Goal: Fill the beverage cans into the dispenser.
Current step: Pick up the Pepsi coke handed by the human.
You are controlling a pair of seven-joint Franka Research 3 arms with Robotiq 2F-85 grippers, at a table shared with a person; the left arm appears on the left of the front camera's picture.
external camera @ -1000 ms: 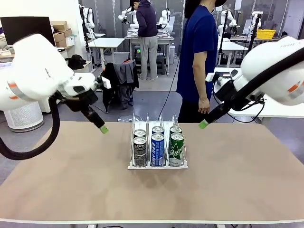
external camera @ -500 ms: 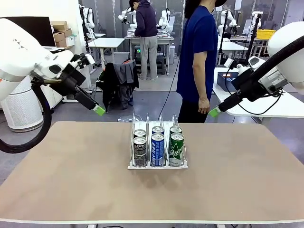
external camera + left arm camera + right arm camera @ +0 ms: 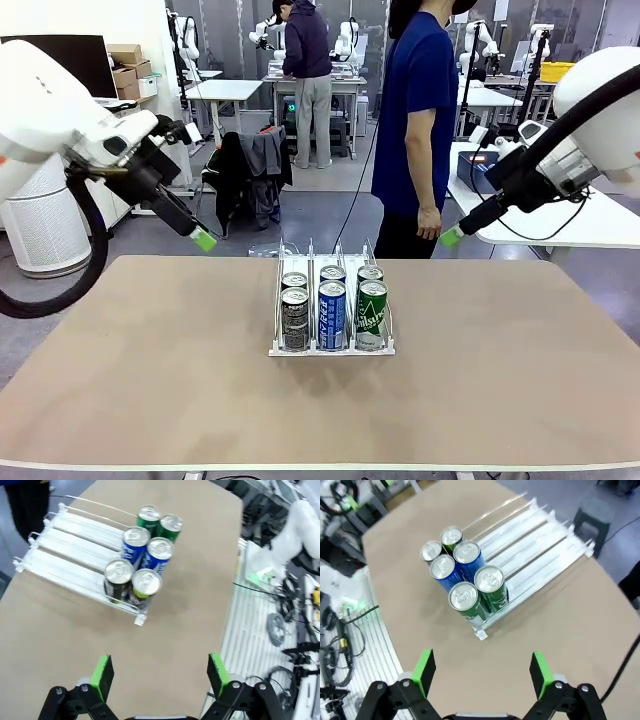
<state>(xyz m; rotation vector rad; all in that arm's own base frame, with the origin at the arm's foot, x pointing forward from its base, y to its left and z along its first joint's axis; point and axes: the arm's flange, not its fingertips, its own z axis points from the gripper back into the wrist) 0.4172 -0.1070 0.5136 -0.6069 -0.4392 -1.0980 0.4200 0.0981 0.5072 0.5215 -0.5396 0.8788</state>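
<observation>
**Both claws wide, six cans in the rack**

My left claw point(image 3: 203, 240) hangs in the air by the far edge of the table point(image 3: 150, 370), jaws spread wide and gripping nothing. At the table's middle stands the dispenser point(image 3: 331, 350). Each of its three lanes holds two upright cans at the end nearest me: dark grey cans point(image 3: 294, 318) in the left lane, blue cans point(image 3: 331, 314) in the middle, green cans point(image 3: 372, 313) on the right. A person point(image 3: 418, 120) in a blue shirt stands beyond it. My right claw point(image 3: 452, 236) hangs by the far edge too, equally wide and empty.
</observation>
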